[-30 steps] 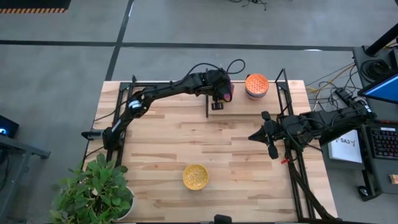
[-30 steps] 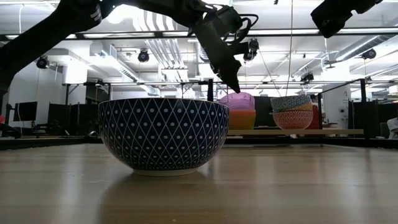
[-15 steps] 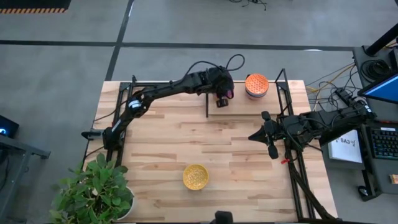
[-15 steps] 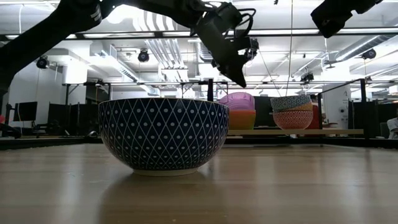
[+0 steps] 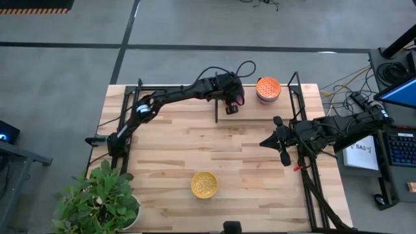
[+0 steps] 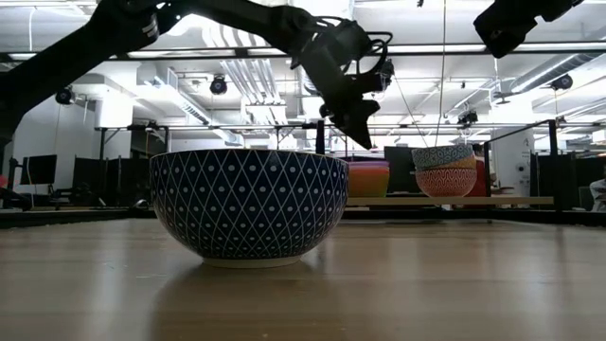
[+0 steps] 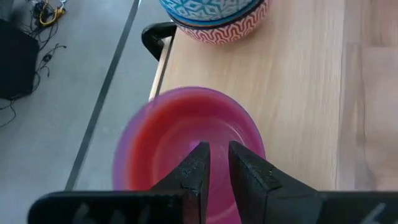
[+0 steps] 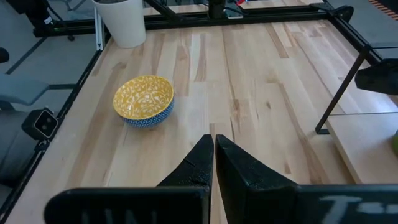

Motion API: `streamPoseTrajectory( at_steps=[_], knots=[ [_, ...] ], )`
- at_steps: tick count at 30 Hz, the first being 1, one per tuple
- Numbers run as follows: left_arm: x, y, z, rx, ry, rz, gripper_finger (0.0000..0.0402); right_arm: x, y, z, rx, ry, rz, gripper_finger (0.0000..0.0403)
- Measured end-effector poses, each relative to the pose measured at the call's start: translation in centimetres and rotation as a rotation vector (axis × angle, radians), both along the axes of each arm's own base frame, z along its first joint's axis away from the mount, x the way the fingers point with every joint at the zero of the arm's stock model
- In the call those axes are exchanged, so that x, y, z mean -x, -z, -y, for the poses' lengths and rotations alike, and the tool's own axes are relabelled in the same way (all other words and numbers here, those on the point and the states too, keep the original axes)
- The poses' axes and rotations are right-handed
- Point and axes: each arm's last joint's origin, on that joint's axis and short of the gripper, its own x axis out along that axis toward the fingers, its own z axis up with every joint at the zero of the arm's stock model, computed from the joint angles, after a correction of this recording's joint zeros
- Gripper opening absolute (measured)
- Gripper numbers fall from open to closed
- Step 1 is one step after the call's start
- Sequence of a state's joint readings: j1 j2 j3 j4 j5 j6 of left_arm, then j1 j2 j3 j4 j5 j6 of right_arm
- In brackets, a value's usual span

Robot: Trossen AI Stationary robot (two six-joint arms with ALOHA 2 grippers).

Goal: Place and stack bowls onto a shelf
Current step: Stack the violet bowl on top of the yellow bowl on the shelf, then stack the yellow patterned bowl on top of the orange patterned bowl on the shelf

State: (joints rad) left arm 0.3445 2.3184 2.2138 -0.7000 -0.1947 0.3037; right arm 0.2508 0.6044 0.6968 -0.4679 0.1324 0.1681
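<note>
On the shelf [image 5: 253,109] at the table's far edge, the purple bowl [image 7: 155,137] sits nested in a stack; the low view shows only the red-orange bowl [image 6: 369,180] under it. My left gripper [image 7: 217,152] hovers just over the purple bowl's inside, fingers a narrow gap apart and nothing between them. To the right of this stack stands a second one, topped by an orange patterned bowl [image 5: 268,86]. A bowl that is yellow inside and blue-and-white outside [image 5: 204,184] rests on the table near the front. My right gripper [image 8: 213,140] waits shut near the table's right edge.
A potted plant [image 5: 97,198] stands at the table's near left corner. Black shelf posts [image 5: 216,110] rise beside the left gripper and at the shelf's right end [image 5: 296,84]. Bare wood lies between the shelf and the yellow bowl.
In the low view, the purple bowl stood as a dome above the red-orange bowl; now it has sunk out of sight into that stack. My left gripper has shifted slightly toward the table's right over the shelf. The right arm has kept still.
</note>
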Motion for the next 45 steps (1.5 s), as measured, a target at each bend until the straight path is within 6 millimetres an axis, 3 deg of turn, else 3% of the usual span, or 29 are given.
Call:
streamPoseTrajectory(
  at_steps=[4, 9, 13, 17, 21, 27, 35, 45],
  knots=[
    [0.0, -1.2, 0.8, 0.001, 0.010, 0.013, 0.0041, 0.0, 0.0, 0.0, 0.003, -0.001, 0.000, 0.0009],
    [0.6, -4.0, 4.4, 0.008, 0.075, 0.005, 0.0041, 0.0, 0.0, 0.0, -0.005, 0.003, 0.005, 0.0009],
    [1.5, -5.1, 7.3, 0.027, 0.128, -0.060, 0.0041, -0.4, -0.3, -0.1, -0.043, 0.017, 0.038, 0.0009],
    [2.0, -5.1, 10.4, 0.043, 0.181, -0.109, 0.0039, -1.4, -0.4, -0.3, -0.095, 0.037, 0.059, 0.0009],
    [3.2, -3.8, 13.2, 0.063, 0.214, -0.160, 0.0038, -2.7, 0.2, -0.7, -0.125, 0.055, 0.026, 0.0009],
    [7.8, -5.0, 17.5, -0.018, 0.243, 0.012, 0.0038, -4.8, 1.5, -1.2, -0.180, 0.103, -0.074, 0.0009],
    [15.5, -5.8, 21.2, -0.048, 0.361, 0.244, 0.0038, -8.7, 2.9, -2.2, -0.253, 0.178, -0.196, 0.0009],
    [21.3, -5.2, 21.5, -0.052, 0.394, 0.373, 0.0038, -14.8, 1.6, -3.8, -0.244, 0.190, -0.301, 0.0009]
  ],
)
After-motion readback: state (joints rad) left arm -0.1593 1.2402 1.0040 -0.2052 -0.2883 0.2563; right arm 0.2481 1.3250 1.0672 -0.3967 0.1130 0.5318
